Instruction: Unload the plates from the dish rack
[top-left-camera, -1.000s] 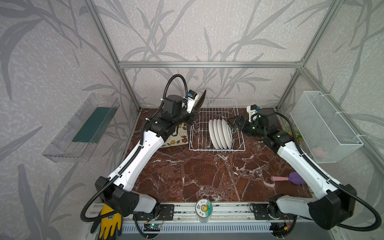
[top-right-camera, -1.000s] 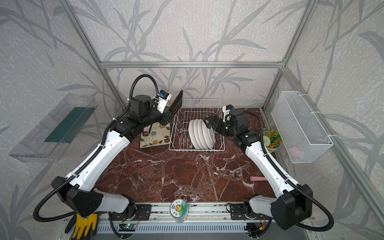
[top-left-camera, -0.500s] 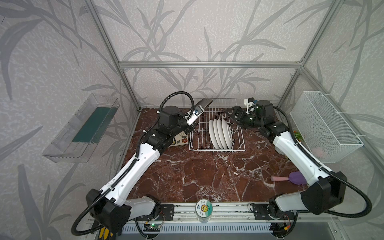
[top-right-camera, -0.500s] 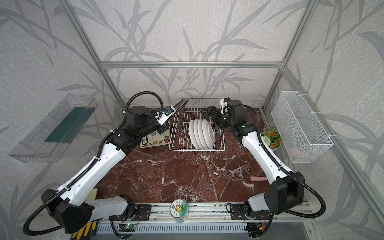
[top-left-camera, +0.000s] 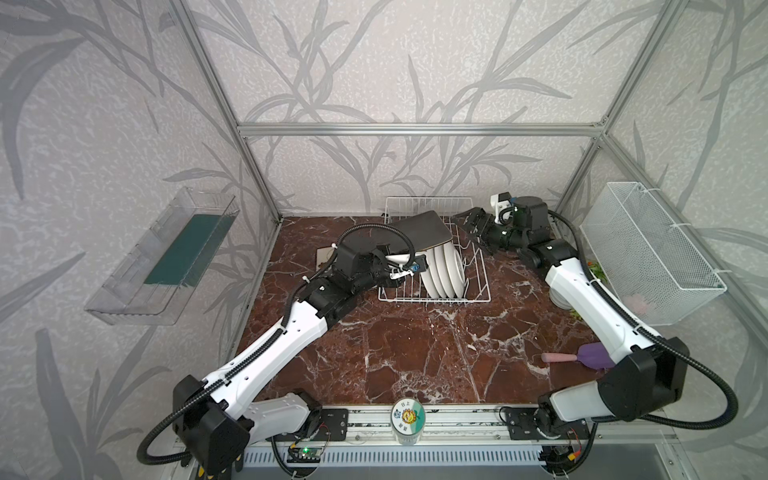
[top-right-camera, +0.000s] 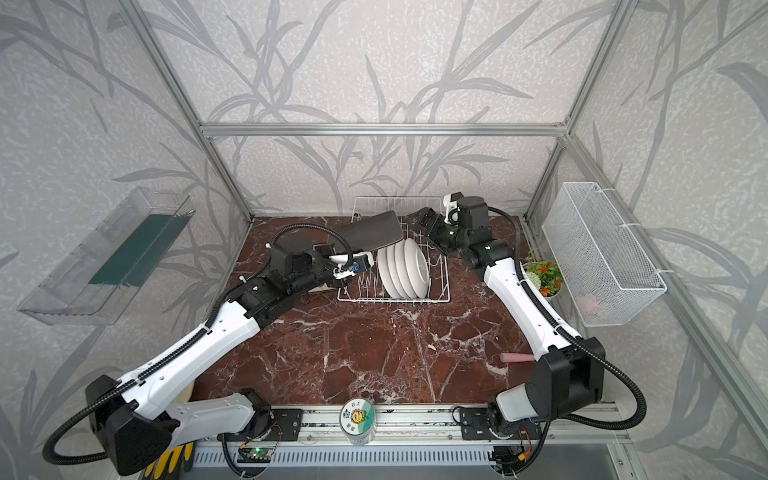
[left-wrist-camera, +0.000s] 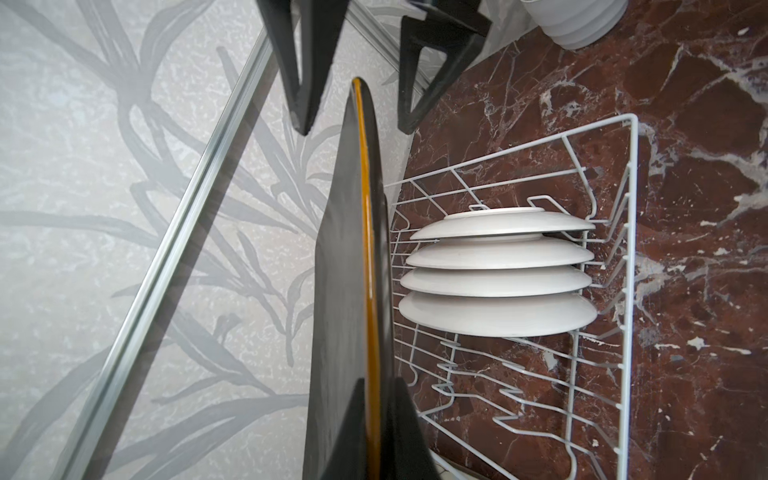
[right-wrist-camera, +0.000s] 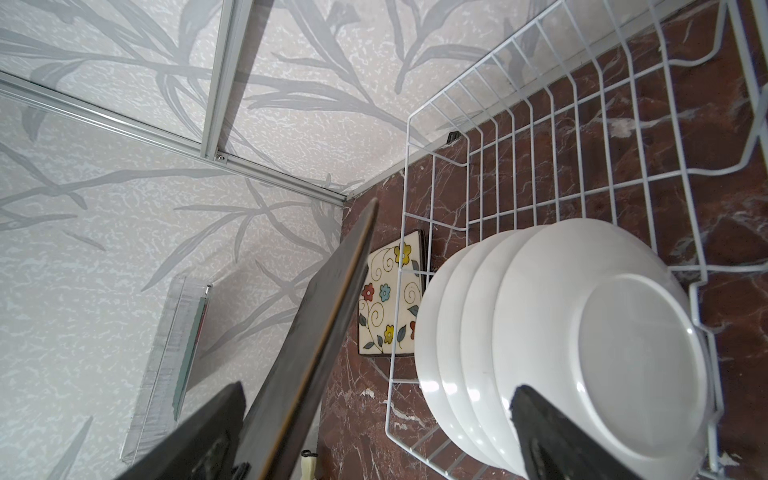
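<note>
Here, a black-backed square plate (top-left-camera: 419, 230) hangs tilted over the dish rack's (top-left-camera: 434, 300) far left part, pinched at one edge by the left gripper (left-wrist-camera: 378, 380). The right gripper (top-left-camera: 468, 227) stands spread wide, the plate's opposite edge between its fingers; contact is unclear. Four white plates (top-left-camera: 446, 268) stand upright in the rack. The held plate's face is hidden. A flowered plate (right-wrist-camera: 390, 299) lies on the red-brown marble table (top-left-camera: 415, 353) beside the rack. Grey leaf-patterned walls surround.

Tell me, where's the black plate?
In both top views the left gripper holds the black plate above the back of the dish rack, over the white plates, its far edge by the open right gripper.
</note>
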